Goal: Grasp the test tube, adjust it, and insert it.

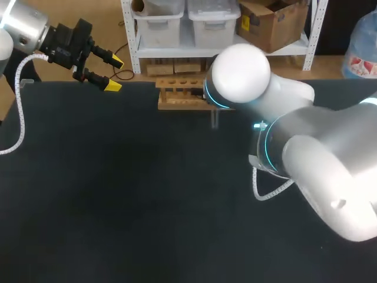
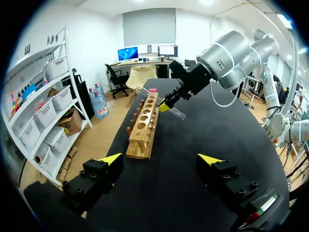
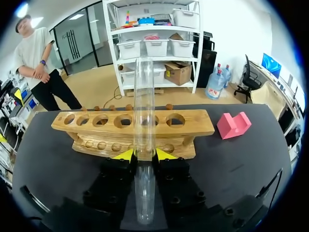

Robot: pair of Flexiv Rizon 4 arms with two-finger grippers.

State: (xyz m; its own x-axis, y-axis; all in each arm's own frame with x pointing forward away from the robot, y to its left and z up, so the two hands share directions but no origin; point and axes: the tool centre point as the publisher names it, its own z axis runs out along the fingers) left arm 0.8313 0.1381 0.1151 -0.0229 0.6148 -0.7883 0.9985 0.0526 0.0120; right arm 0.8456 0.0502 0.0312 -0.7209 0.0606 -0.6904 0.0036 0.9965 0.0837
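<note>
A clear glass test tube sits between the yellow fingertips of my right gripper, which is shut on its lower part. The tube points out past the fingers toward the wooden rack, in front of its row of round holes. In the left wrist view the right gripper holds the tube tilted, just beside the rack near its far end. In the head view the right arm's elbow hides that gripper. My left gripper hangs open and empty at the table's far left corner, well away from the rack.
A pink block lies on the black table just past one end of the rack. My right arm's bulky elbow and forearm cover the table's right side in the head view.
</note>
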